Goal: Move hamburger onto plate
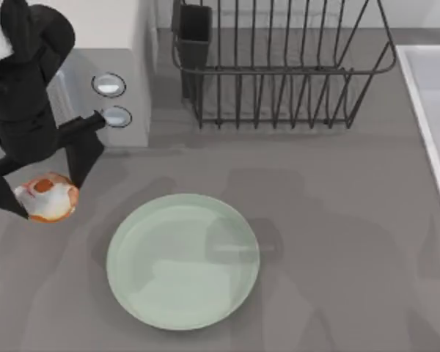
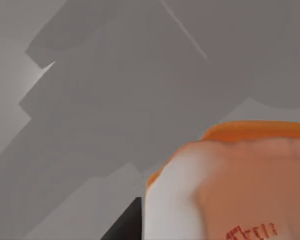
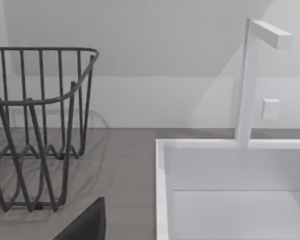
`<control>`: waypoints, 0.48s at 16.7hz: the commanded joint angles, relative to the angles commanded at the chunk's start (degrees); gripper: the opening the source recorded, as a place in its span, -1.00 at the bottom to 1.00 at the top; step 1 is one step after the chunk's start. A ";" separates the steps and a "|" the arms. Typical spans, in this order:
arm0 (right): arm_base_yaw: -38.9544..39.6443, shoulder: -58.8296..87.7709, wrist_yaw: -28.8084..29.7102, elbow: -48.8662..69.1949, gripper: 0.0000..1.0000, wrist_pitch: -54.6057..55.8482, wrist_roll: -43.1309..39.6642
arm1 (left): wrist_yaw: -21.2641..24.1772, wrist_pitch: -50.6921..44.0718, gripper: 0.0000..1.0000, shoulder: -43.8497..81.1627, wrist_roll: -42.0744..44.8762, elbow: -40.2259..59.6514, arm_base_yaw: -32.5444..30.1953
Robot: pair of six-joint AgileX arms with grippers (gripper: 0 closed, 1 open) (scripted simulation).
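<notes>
L gripper (image 1: 38, 196) fingers clamp hamburger (image 1: 48, 196) at table's left, just left of plate (image 1: 182, 260). Bun round; no long axis. R arm parked.

I work at a rendered kitchen counter (image 1: 337, 220). A dark wire dish rack (image 1: 279, 66) stands at its back, with a white sink (image 3: 230, 200) and its square white tap (image 3: 250, 80) just right of the rack. Left of the rack sits a grey appliance (image 1: 125, 88) (two silver knobs).
</notes>
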 joint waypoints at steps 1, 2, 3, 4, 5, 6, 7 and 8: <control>0.00 0.00 0.00 0.00 1.00 0.00 0.00 | -0.03 0.02 -1.00 0.56 -6.83 0.53 -2.40; 0.00 0.00 0.00 0.00 1.00 0.00 0.00 | -0.05 0.05 -1.00 1.09 -13.73 1.02 -4.81; 0.00 0.00 0.00 0.00 1.00 0.00 0.00 | -0.09 0.11 -1.00 1.56 -20.67 1.49 -7.21; 0.00 0.00 0.00 0.00 1.00 0.00 0.00 | -0.13 0.19 -1.00 1.95 -27.52 1.89 -9.57; 0.00 0.00 0.00 0.00 1.00 0.00 0.00 | -0.18 0.30 -1.00 2.24 -34.22 2.22 -11.86; 0.00 0.00 0.00 0.00 1.00 0.00 0.00 | -0.24 0.46 -1.00 2.43 -40.69 2.48 -14.04; 0.00 0.00 0.00 0.00 1.00 0.00 0.00 | -0.32 0.65 -1.00 2.50 -46.90 2.66 -16.09; 0.00 0.00 0.00 0.00 1.00 0.00 0.00 | -0.41 0.91 -1.00 2.43 -52.53 2.74 -17.96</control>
